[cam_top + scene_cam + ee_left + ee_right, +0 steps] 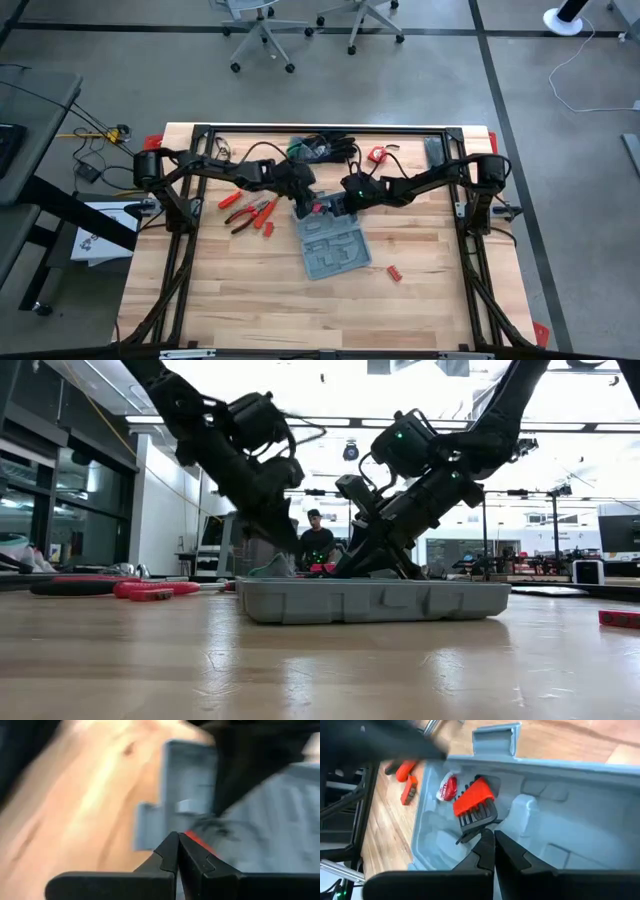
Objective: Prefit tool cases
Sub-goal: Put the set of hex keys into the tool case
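The grey-blue tool case (335, 248) lies open in the middle of the table, its tray wall facing the low view (375, 600). In a recess at its far end sits a red holder with black hex keys (474, 800), beside a small red-and-white piece (447, 787). My right gripper (490, 839) is shut, its tips just short of the black keys. My left gripper (178, 842) is shut and stands over the case's far left corner by a latch tab (150, 827), with something red (197, 841) just past its tips. My right gripper comes slanting down from the table's right into the case's far end. Its shut fingertips (485, 845) stand at the free ends of the black keys (470, 832); I cannot tell whether they touch. My left gripper's view is blurred, so I cannot tell whether it touches anything.
Red-handled pliers (250, 212) lie left of the case and a small red piece (394, 272) lies to its right. Black-and-green gloves (320, 150), a red item (377, 154) and a dark bar (432, 150) lie along the far edge. A person (318, 540) sits beyond the table.
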Tool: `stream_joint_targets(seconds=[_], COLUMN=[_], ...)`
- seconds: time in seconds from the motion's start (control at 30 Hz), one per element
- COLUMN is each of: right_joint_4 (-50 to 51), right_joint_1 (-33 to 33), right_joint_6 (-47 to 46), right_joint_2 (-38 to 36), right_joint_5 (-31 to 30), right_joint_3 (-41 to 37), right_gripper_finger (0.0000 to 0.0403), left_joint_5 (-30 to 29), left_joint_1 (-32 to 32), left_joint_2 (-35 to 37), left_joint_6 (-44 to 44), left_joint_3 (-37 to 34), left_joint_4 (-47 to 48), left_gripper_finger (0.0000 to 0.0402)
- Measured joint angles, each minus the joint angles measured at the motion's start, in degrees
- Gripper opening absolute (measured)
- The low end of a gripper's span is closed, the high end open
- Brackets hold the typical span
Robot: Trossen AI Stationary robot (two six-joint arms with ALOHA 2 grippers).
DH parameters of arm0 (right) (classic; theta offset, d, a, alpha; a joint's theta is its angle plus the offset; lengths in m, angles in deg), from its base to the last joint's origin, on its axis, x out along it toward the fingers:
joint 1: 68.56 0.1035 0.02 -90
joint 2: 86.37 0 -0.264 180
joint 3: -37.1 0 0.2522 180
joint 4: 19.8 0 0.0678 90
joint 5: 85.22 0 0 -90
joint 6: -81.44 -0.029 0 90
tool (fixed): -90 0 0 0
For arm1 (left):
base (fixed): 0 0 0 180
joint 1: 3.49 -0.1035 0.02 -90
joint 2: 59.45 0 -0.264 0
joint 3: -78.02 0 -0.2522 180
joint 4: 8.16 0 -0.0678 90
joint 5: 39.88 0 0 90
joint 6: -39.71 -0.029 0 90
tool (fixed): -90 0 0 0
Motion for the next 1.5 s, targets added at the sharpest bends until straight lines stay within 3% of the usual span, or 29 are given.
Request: stream_joint_targets(seconds=[0.27, 0.4, 0.63, 0.87, 1.07, 1.5], right_joint_4=[0.00, 0.01, 0.17, -0.26, 2.55, 15.84], right_joint_1=[0.00, 0.00, -0.04, 0.45, 1.68, 2.61], right_joint_6=[0.00, 0.00, 0.10, 0.02, 0.02, 4.43], right_joint_2=[-0.02, -0.02, 0.12, 0.96, 0.50, -6.07], right_joint_5=[0.04, 0.15, 0.77, 1.90, 0.76, -3.61], right_joint_3=[0.00, 0.00, 0.00, 0.02, 0.13, -0.11], right_gripper_finger=[0.0000, 0.0000, 0.0000, 0.0000, 0.0000, 0.0000], left_joint_5=[2.44, 7.10, 11.59, 10.23, 11.27, 10.41], left_joint_1=[-4.64, -5.60, -3.00, -1.71, -1.88, -1.26], left_joint_2=[-3.77, -6.27, -10.00, -10.08, -9.03, 0.31], left_joint_6=[-1.79, -1.77, -1.86, -1.95, -3.02, -3.15], left_joint_3=[0.00, 0.09, 4.26, 6.06, 6.03, 6.03], left_joint_4=[-0.51, -2.25, -0.64, 0.26, 4.21, 13.26], left_gripper_finger=[0.0000, 0.0000, 0.0000, 0.0000, 0.0000, 0.0000])
